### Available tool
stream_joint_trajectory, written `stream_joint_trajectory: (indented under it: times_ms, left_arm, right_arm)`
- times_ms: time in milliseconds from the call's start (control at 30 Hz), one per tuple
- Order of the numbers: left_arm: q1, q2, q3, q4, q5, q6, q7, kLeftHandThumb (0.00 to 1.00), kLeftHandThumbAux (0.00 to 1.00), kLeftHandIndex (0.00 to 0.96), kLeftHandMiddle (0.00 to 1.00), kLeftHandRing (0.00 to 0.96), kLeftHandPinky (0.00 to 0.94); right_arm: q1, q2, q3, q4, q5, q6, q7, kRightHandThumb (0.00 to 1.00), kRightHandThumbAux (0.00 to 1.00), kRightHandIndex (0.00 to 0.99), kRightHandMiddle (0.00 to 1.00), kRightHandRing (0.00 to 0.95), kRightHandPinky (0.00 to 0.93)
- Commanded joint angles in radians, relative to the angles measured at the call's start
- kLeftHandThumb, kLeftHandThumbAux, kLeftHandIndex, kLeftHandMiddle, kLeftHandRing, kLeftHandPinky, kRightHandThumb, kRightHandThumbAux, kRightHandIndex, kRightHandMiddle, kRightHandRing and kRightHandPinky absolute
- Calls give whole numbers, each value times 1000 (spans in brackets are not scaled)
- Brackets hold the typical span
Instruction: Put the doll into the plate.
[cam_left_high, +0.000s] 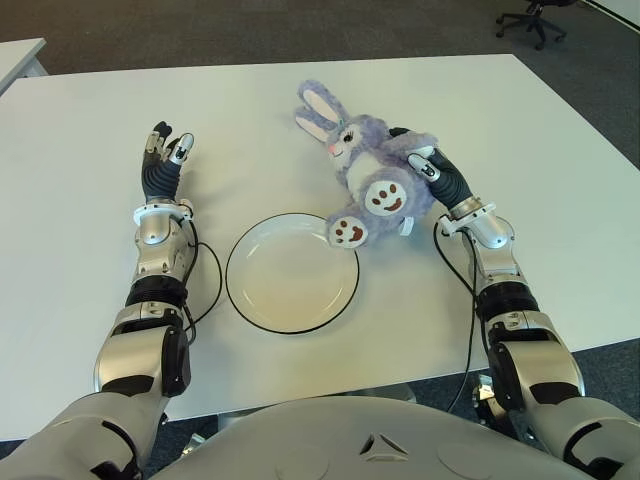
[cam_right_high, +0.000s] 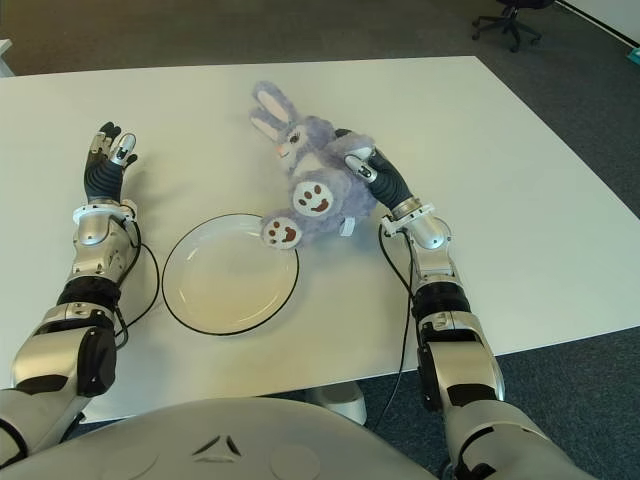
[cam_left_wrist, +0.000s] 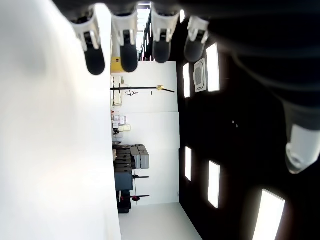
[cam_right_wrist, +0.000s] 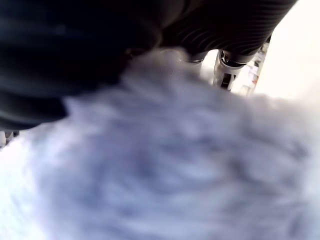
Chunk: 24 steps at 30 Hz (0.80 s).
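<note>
The left hand (cam_left_high: 165, 160) shows over the left part of the table (cam_left_high: 80, 200), well apart from everything else, palm turned inward and fingers (cam_left_wrist: 124, 42) pointing up and away from the robot. Its own wrist view shows four fingers held straight and side by side, with the thumb off to one side (nothing lies between them), so the hand is relaxed and holds nothing.

Next to the right comes the plate (cam_left_high: 270, 300), a round white dish with a thin dark rim, lying flat near the table's front edge between the two forearms. Nothing lies inside it.

Just beyond the plate's far right rim is the doll (cam_left_high: 365, 175), a plush purple rabbit with long pink-lined ears, a white belly and white foot pads with brown paw prints. It is tilted, ears pointing to the far left and feet toward the plate. One foot (cam_left_high: 348, 231) overlaps the plate's rim in both eye views; whether it touches the dish or hangs just above cannot be told. The rest of the body is outside the plate.

The right hand (cam_left_high: 428, 170) is pressed against the doll's right side, its fingers spread open round the doll's arm. Its wrist view is filled with purple fur close against the dark palm, with two fingertips (cam_right_wrist: 227, 70) showing past it, but this hand is not yet grasping the doll.
</note>
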<state>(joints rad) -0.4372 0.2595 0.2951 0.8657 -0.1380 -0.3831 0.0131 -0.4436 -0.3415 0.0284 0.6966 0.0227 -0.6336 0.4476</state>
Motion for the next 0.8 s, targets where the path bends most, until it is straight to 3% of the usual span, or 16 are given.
stream_joint_trajectory:
  times_ms: [33, 400, 433, 500, 533, 567, 600, 633, 667, 767, 800]
  left_arm:
    - [109, -44, -10, 92, 11, 58, 17, 7, 497, 0, 77, 108, 131]
    - [106, -44, -9, 95, 11, 61, 21, 0, 487, 0, 78, 110, 133]
    - [105, -44, -10, 96, 11, 61, 21, 0, 486, 0, 74, 106, 134]
    - [105, -45, -10, 97, 12, 60, 22, 0, 486, 0, 73, 105, 134]
    - [105, -45, -10, 97, 12, 60, 22, 0, 486, 0, 71, 104, 141]
    - [105, -46, -11, 97, 13, 60, 23, 0, 486, 0, 71, 104, 142]
    - [105, -46, -11, 97, 13, 60, 23, 0, 483, 0, 69, 102, 139]
    - [105, -46, -11, 97, 13, 60, 24, 0, 482, 0, 69, 102, 139]
    - [104, -46, -11, 97, 14, 60, 24, 0, 478, 0, 68, 99, 135]
    - [105, -46, -13, 95, 15, 60, 25, 0, 473, 0, 68, 99, 136]
    - [105, -46, -13, 95, 16, 60, 26, 0, 471, 0, 69, 100, 138]
  right_arm:
    - [193, 46, 49, 114, -49, 7, -4, 301, 178, 0, 0, 0, 23]
    - [196, 54, 42, 100, -36, 25, -12, 319, 186, 0, 0, 0, 22]
    - [196, 57, 39, 101, -31, 25, -13, 340, 221, 0, 0, 0, 75]
    - [196, 68, 27, 102, -11, 28, -13, 347, 231, 0, 0, 0, 91]
    - [197, 74, 20, 102, 0, 30, -12, 386, 328, 0, 25, 76, 181]
    - [197, 84, 10, 104, 16, 32, -11, 393, 345, 0, 29, 88, 196]
    - [197, 90, 4, 105, 26, 33, -10, 468, 433, 28, 127, 182, 276]
    - [198, 101, -7, 108, 43, 35, -12, 482, 448, 33, 143, 198, 290]
    - [197, 108, -16, 110, 55, 37, -14, 589, 519, 118, 246, 274, 346]
    - [197, 127, -36, 116, 69, 38, -42, 665, 547, 225, 335, 353, 390]
    - [197, 132, -41, 119, 69, 37, -51, 704, 666, 369, 386, 400, 417]
